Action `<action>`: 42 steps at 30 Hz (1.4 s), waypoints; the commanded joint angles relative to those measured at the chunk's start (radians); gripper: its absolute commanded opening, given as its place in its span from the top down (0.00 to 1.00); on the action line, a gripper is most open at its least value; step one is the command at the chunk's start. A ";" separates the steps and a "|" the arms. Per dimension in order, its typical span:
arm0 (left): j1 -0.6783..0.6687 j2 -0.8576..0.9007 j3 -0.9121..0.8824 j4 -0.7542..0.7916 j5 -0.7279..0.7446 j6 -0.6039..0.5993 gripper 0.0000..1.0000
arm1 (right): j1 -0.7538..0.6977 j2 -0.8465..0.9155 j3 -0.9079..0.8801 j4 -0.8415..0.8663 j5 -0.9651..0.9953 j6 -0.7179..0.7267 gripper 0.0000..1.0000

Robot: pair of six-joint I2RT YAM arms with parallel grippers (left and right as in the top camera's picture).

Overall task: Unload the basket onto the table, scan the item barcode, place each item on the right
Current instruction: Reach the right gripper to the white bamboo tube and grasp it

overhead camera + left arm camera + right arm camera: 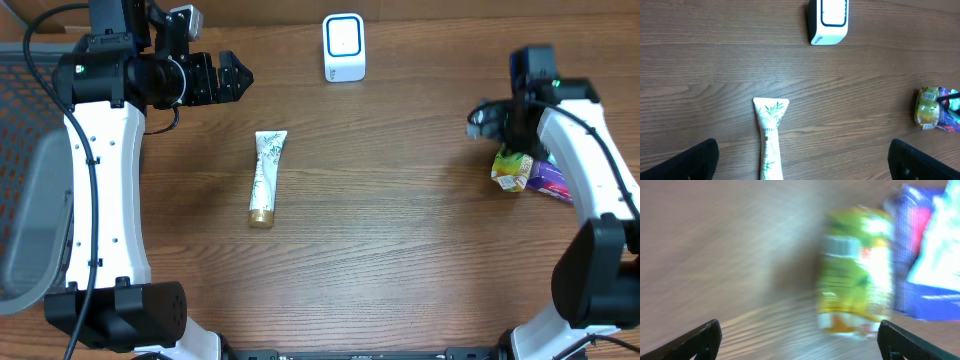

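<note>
Open table (400,240) surrounds the tube (266,178), left of centre; the scanner (344,47) sits far. The left gripper (243,77) hovers far-left, spread wide. The right gripper (800,337), wide and holding nothing, hangs over the green packet (513,168) near the right edge.

The tube (268,175) is white with green leaves, gold-capped. The scanner (344,47) is white, edged blue. The tabletop (400,230) is brown woodgrain.

On the table (400,230) a tube (267,177) lies left of centre, lengthwise front to back, its cap end toward the robot. A scanner (344,47) stands near the far edge, behind the tube and a little to its right, well apart from it. Far to the right lie a packet (513,168) and a bag (552,181), touching, the bag on the packet's right. A bin (30,215) stands beside the table's left edge.
</note>
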State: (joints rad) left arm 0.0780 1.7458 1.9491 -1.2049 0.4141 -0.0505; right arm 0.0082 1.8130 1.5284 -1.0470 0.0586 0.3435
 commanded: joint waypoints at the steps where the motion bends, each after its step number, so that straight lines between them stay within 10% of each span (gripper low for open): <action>1: -0.007 0.003 0.000 0.001 0.000 -0.006 0.00 | 0.048 -0.051 0.081 0.008 -0.296 -0.004 0.00; 7: -0.006 0.003 0.000 0.002 0.001 -0.006 0.00 | 0.219 -0.014 0.009 0.193 -0.602 0.014 0.00; 18: -0.006 0.003 0.000 0.001 0.001 -0.006 0.00 | 0.667 0.200 -0.051 0.584 -0.346 0.211 0.00; 42: -0.006 0.003 0.000 0.002 0.001 -0.006 0.00 | 0.842 0.342 0.000 0.768 -0.086 0.232 0.01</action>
State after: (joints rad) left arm 0.0780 1.7458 1.9491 -1.2049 0.4141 -0.0505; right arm 0.8509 2.1525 1.4940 -0.3031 -0.0483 0.5724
